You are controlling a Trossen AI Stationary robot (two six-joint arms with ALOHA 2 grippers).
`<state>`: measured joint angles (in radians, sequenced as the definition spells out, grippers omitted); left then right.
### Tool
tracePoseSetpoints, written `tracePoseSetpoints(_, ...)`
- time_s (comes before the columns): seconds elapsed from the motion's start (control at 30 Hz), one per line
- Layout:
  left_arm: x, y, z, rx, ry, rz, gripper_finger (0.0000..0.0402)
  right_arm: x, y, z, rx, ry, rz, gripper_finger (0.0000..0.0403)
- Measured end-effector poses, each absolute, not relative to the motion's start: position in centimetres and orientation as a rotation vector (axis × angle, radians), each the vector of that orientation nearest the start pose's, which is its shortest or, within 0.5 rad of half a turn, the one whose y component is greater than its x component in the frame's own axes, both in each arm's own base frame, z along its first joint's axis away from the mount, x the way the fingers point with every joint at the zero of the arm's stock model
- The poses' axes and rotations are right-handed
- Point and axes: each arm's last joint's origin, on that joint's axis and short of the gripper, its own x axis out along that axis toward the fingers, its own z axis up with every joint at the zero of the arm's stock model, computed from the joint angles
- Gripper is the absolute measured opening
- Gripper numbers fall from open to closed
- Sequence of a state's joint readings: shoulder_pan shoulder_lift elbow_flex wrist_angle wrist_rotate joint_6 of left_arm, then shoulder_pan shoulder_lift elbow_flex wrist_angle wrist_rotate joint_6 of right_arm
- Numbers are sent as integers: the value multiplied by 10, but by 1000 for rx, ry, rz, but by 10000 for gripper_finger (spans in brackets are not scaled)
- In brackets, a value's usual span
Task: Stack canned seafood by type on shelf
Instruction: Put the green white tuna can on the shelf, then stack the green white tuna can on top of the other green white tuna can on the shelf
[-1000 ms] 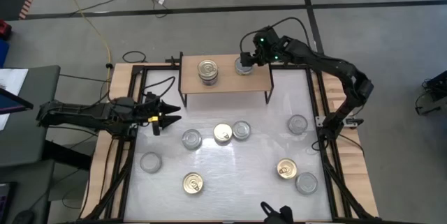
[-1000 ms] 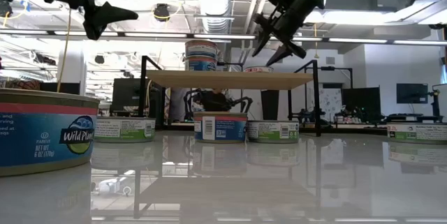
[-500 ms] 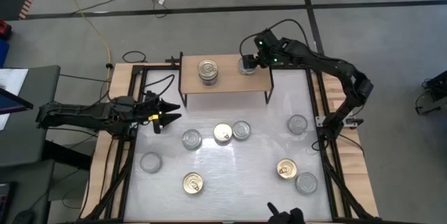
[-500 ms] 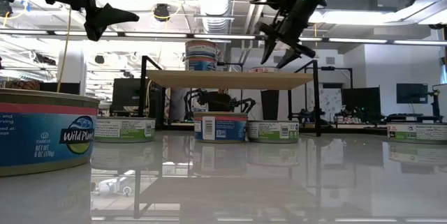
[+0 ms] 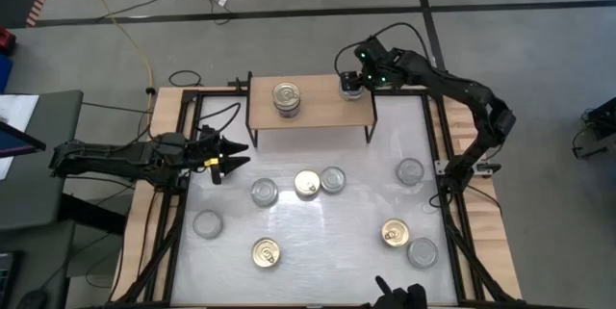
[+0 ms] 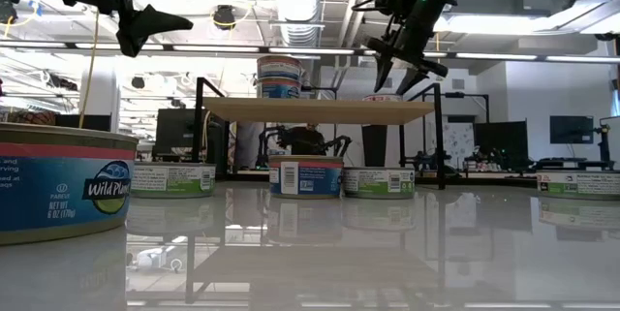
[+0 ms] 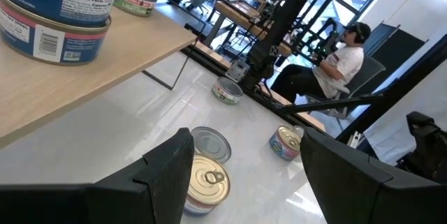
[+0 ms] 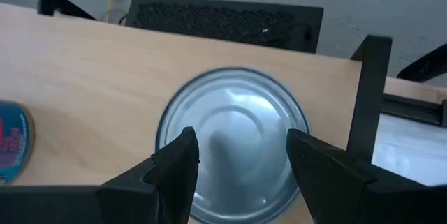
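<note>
The light-wood shelf [image 5: 313,115] stands at the table's far side. A stack of two cans [image 5: 286,97] with a gold lid on top rests on its left part. A silver-lidded can [image 8: 234,123] sits flat near its right end. My right gripper [image 8: 242,147] slants down over that can, open, its fingers just above the lid, one toward each side. My left gripper [image 5: 236,155] waits level and open at the table's left edge, with nothing between its fingers. Loose cans lie on the white tabletop, some gold-lidded [image 5: 307,185], some silver-lidded [image 5: 264,192]. My right gripper comes at the silver-lidded can from above, slanting down, with its open fingers [image 8: 178,161] over the lid [image 8: 234,123]. I cannot tell whether the fingertips touch the lid. The can stands flat on the shelf.
More cans are spread over the table: gold ones [image 5: 266,252] [image 5: 395,233] and silver ones [image 5: 333,179] [image 5: 207,223] [image 5: 410,170] [image 5: 422,251]. The shelf's black legs [image 5: 367,134] stand at its corners. A person [image 7: 339,60] sits beyond the table.
My right gripper has gone a little along the shelf toward the table's right edge and has tipped more steeply downward. Its fingers have stayed as far apart as before.
</note>
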<state>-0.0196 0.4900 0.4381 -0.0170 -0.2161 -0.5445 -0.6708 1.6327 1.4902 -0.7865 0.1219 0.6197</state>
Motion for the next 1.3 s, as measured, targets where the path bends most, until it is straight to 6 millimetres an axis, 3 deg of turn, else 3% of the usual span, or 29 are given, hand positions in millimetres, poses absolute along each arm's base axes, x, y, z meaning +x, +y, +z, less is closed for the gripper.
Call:
tracePoseSetpoints(0.17, 131, 4, 268, -536, 13, 209, 251, 258, -209, 336, 783, 590, -988, 256)
tracePoseSetpoints(0.3, 131, 4, 269, -536, 11, 209, 251, 241, -189, 360, 767, 548, -962, 256)
tracePoseSetpoints(0.47, 131, 4, 269, -536, 7, 208, 251, 221, -145, 381, 751, 584, -891, 256)
tracePoseSetpoints(0.6, 131, 4, 269, -521, 6, 217, 251, 212, -101, 372, 768, 667, -860, 256)
tracePoseSetpoints(0.77, 131, 4, 269, -527, 1, 239, 251, 213, -48, 340, 790, 728, -825, 256)
tracePoseSetpoints(0.97, 130, 6, 268, -459, 3, 298, 251, 229, -2, 278, 751, 745, -801, 256)
tracePoseSetpoints(1.1, 130, 7, 268, -406, 3, 330, 251, 248, 17, 241, 762, 685, -769, 256)
tracePoseSetpoints(1.3, 129, 9, 268, -374, -3, 383, 251, 281, 24, 190, 709, 705, -744, 256)
